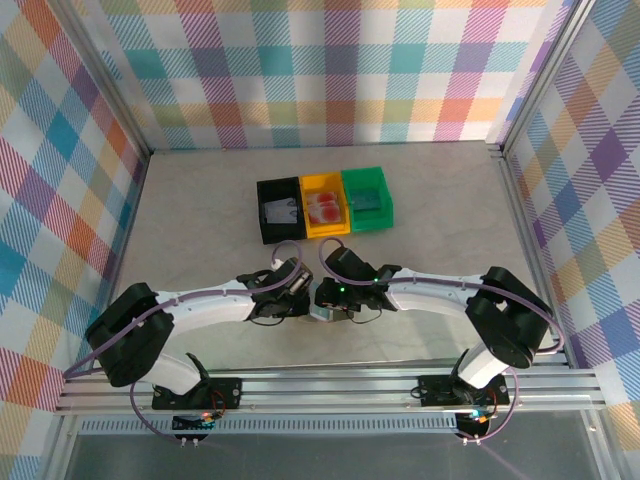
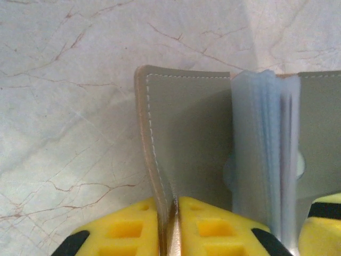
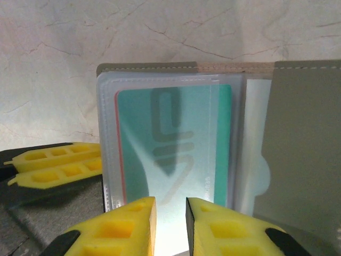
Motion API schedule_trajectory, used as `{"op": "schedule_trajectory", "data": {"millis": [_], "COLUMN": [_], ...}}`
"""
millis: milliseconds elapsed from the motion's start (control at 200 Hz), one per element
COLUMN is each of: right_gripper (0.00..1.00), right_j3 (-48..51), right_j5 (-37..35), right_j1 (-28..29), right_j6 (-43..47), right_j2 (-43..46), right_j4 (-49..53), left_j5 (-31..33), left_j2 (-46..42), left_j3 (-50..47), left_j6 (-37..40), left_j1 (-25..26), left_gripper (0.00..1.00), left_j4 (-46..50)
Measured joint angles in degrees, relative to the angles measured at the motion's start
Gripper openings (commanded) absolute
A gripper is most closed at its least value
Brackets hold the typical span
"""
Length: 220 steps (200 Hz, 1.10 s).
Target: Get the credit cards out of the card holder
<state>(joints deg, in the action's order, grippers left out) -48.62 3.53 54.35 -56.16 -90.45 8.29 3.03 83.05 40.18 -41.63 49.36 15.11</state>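
Left gripper: yellow fingers slightly open around the grey outer cover of the card holder; the cover runs edge-on between them toward 12 o'clock.
Card holder: spread wide over the marbled table, between the two wrists at the middle of the top view. Its clear sleeves fan up at 3 o'clock of the cover between the left fingers.
Sleeve contents: a teal card faces the right wrist camera through the front pocket. A red card edge shows just behind it, on its 9 o'clock side.
Right gripper: fingers a narrow slit apart at the sleeve's 6 o'clock edge; pale plastic shows in the slit, and I cannot tell whether they pinch it.
Black bin: leftmost of three touching bins at 12 o'clock of the grippers; it holds a greyish card.
Yellow bin: middle; it holds red-pink cards.
Green bin: rightmost; it holds a dark teal-green card.
Hard to make out: how many cards lie in each bin. From above the holder is mostly covered by the wrists, and the sleeves' lower ends are cut off — the rear pockets blur together.
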Motion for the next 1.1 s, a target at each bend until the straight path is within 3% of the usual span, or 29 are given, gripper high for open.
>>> {"op": "schedule_trajectory", "data": {"millis": [100,345,700,1100], "right_gripper": [0.24,0.24,0.28,0.24], "right_j3": [0.0,0.0,-0.15,-0.59], "right_j5": [0.17,0.24,0.04,2.36], "right_j1": [-0.07,-0.17,-1.53,-6.36], "right_j6": [0.02,0.0,1.97,4.87], "right_j2": [-0.92,-3.54,-1.51,2.36], "right_j4": [-0.57,-1.42,0.13,2.51], "left_j5": [0.46,1.81,3.02,3.08], "left_j2": [-0.74,-5.46,-8.15,0.28], "left_j3": [-0.74,-1.49,-1.44,2.84], "left_j6": [0.35,1.6,2.47,1.64], "left_j1": [-0.02,-0.02,-0.02,-0.02], "left_gripper": [0.57,0.78,0.8,0.79], "left_j4": [1.6,5.25,7.26,8.02]}}
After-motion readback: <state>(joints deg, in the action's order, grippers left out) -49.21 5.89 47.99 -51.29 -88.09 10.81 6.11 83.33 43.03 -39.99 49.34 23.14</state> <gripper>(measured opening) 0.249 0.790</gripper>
